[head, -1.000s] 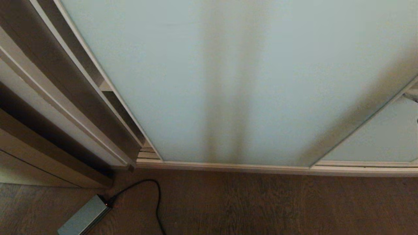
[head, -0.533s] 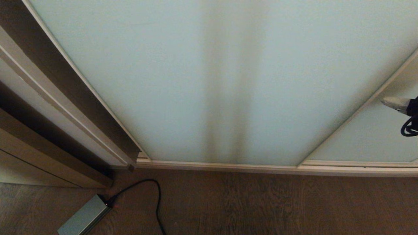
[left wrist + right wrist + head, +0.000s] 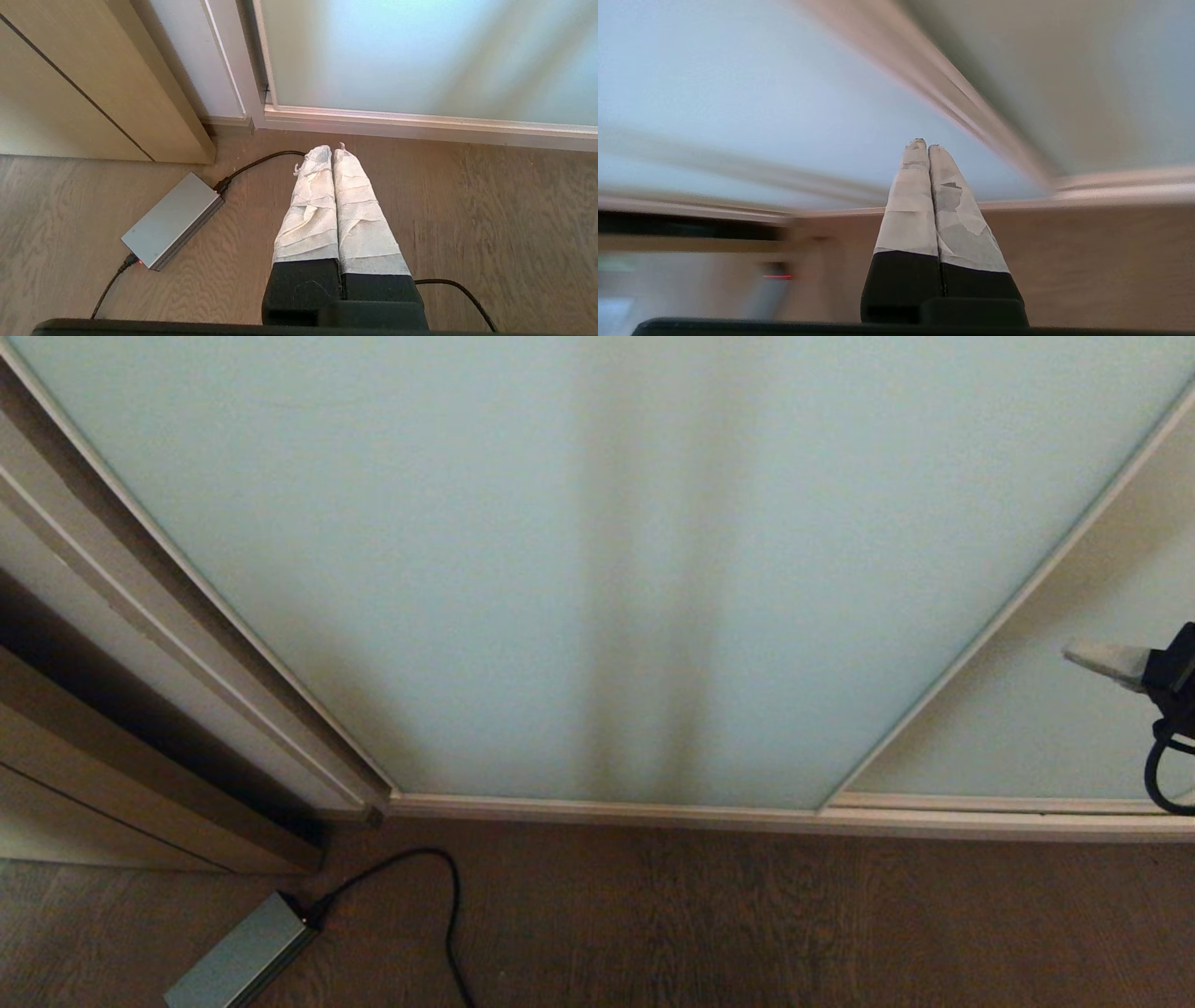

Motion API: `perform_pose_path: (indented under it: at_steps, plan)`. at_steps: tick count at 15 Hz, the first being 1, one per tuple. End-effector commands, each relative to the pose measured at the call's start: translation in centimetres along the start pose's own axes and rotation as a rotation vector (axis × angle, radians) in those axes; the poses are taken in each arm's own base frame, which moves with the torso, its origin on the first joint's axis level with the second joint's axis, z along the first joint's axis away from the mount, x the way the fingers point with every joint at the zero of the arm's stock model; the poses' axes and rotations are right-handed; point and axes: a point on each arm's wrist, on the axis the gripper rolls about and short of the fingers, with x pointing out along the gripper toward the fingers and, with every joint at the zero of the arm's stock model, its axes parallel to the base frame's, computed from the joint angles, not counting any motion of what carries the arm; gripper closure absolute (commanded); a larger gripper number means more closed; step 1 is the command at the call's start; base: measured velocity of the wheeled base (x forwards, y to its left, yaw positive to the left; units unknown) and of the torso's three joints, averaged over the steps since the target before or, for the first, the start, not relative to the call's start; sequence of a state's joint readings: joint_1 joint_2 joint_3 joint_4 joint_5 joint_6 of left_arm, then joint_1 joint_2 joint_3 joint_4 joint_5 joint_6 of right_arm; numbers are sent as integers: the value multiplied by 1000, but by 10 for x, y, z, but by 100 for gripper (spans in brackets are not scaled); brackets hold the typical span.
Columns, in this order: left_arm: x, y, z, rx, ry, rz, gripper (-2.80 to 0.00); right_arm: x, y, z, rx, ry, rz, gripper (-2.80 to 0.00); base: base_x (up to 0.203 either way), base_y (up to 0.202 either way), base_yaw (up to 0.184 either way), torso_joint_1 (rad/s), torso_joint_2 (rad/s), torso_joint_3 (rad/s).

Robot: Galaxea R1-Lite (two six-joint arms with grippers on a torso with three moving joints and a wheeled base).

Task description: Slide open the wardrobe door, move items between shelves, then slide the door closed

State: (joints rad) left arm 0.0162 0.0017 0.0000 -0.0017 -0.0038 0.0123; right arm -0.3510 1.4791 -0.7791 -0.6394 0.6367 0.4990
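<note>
The sliding wardrobe door [image 3: 467,569], frosted pale blue-green glass in a slim cream frame, fills most of the head view, its left edge close against the frame. My right gripper [image 3: 1074,655] is shut and empty at the far right, in front of the neighbouring glass panel [image 3: 1046,737] and just right of the door's right edge. In the right wrist view its fingertips [image 3: 924,142] point at the door's glass [image 3: 738,84]. My left gripper [image 3: 332,150] hangs shut and empty low over the wooden floor, near the door's bottom left corner [image 3: 271,109]. The items and shelves are hidden behind the door.
A grey metal box [image 3: 238,957] with a black cable [image 3: 453,915] lies on the floor at the lower left. The brown wooden frame [image 3: 140,728] stands left of the door. The floor track [image 3: 747,817] runs along the door's foot.
The door has slid left, covering the gap and shelf edges at its left side. My right gripper has come into the head view from the right edge and moved left and lower.
</note>
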Motion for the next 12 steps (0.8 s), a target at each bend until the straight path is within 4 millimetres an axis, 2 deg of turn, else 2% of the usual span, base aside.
perform_pose_path:
  at_steps: [1,4,5,7,10,12]
  plan:
    - [0,0,0,0,0,-1,0,-36,38,-20,-223,-78,-68,0,0,0,0,0,0,0]
    - [0,0,0,0,-1,-2,0,-89,65,-64,-420,-126,-130,0,0,0,0,0,0,0]
    - [0,0,0,1,-1,0,0,-110,67,-85,-469,-130,-139,0,0,0,0,0,0,0]
    - [0,0,0,0,-2,-1,0,-144,63,-126,-553,-138,-176,0,0,0,0,0,0,0]
    - [0,0,0,1,0,-1,0,-184,61,-159,-613,-209,-239,0,0,0,0,0,0,0]
    - [0,0,0,1,0,0,0,-200,53,-180,-615,-184,-289,0,0,0,0,0,0,0]
